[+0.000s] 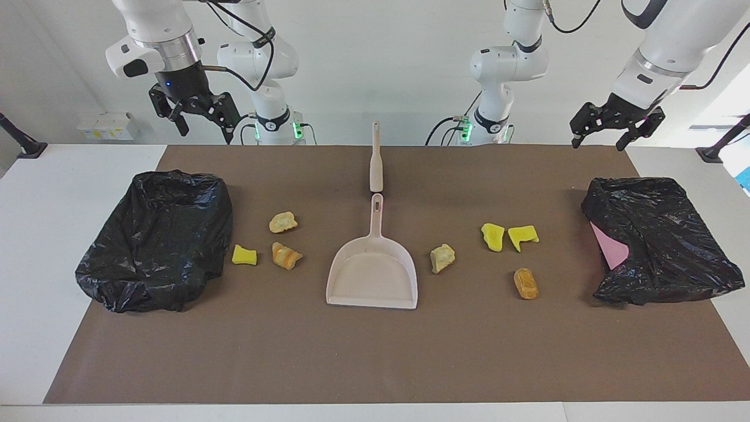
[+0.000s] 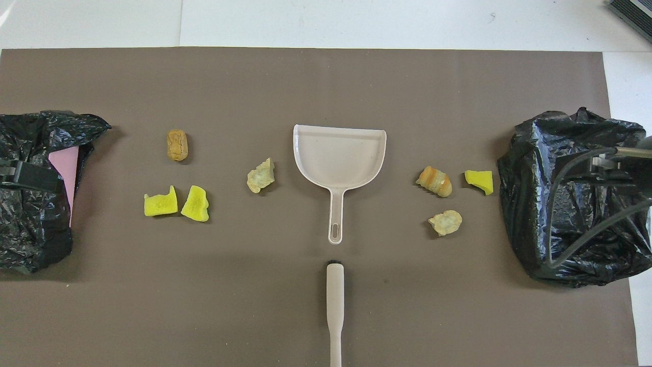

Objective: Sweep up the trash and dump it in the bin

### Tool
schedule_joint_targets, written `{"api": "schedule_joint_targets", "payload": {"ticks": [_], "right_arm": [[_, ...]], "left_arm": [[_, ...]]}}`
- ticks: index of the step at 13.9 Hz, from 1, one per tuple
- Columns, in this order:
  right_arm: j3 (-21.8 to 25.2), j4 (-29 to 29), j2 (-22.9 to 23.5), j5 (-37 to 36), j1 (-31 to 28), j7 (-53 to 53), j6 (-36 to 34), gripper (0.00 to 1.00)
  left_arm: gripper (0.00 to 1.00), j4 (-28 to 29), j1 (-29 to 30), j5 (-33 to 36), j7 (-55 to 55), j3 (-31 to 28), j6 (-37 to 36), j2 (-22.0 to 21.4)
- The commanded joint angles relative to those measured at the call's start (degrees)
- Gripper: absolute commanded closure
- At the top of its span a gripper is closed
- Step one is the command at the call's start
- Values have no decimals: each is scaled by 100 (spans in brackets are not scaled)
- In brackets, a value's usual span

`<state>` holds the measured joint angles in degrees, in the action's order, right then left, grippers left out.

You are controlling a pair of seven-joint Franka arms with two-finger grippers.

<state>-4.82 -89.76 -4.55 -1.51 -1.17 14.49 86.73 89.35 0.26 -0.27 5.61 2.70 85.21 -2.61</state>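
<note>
A pale dustpan (image 1: 372,275) (image 2: 340,153) lies flat at the mat's middle, handle toward the robots. A matching brush (image 1: 375,158) (image 2: 334,300) lies in line with it, nearer the robots. Several trash lumps are scattered on both sides: yellow foam (image 1: 244,255) and tan pieces (image 1: 283,222) toward the right arm's end, yellow chunks (image 1: 493,236) and an orange piece (image 1: 525,283) toward the left arm's end. Two black-bagged bins (image 1: 158,237) (image 1: 662,240) stand at the mat's ends. My right gripper (image 1: 205,132) and left gripper (image 1: 597,143) hang open and empty, high up, each over its end's bin.
The brown mat (image 1: 375,357) covers most of the white table (image 1: 35,246). A pink sheet (image 1: 609,246) shows at the mouth of the bin at the left arm's end. Black stands (image 1: 23,143) sit at the table's corners near the robots.
</note>
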Motion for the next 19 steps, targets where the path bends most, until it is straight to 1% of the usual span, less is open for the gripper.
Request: {"api": "schedule_joint_targets", "payload": {"ticks": [1,12,16,17,19], "right_arm": [[-27,29,-11,54,-163,-157,-42,0],[-19,29,-2,54,-173,-157,-42,0],[-19,29,-2,54,-173,-157,-42,0],[-19,29,-2,54,-173,-166,-42,0],[-10,29,-2,54,-173,-157,-42,0]], "left_arm": [[0,-23,-70,35,-86,-33,83,-12],[0,29,-96,35,-68,-24,83,-20],[0,284,-114,27,11,-15,170,-64],[0,415,-123,0,19,-7,197,-64],[0,792,-123,-271,124,-6,320,-117]]}}
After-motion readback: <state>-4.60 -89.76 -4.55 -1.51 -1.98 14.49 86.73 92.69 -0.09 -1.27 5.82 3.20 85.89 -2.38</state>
